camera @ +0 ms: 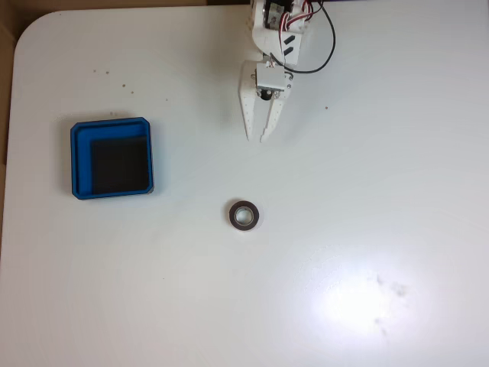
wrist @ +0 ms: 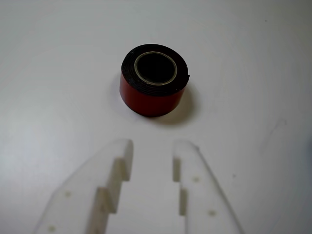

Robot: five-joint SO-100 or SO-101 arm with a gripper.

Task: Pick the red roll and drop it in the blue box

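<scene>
Just below centre of the fixed view, the red roll (camera: 244, 215) lies flat on the white worktop (camera: 367, 191), hole facing up, nothing touching it. Wrist view has the same roll (wrist: 153, 80) in the upper middle of the frame: red outer band, dark top face, pale inner ring around the hole. It sits just beyond the pincer (wrist: 152, 146) tips, roughly in line with the gap between them, not touching either finger.

Blue box (camera: 111, 157) is at left of the fixed view, well apart from the roll, sitting flat, black floor visible, nothing inside.

Pincer (camera: 257, 137) is at upper middle of the fixed view, tips pointing down-frame toward the roll, with clear worktop between. Jaws nearly shut, nothing held; both white fingers (wrist: 117, 165) show stepped inner faces in the wrist view. Black cable (camera: 330, 46) loops off the arm at the top edge. Glare patch on the worktop at lower right; a few small dark specks scattered on the surface.
</scene>
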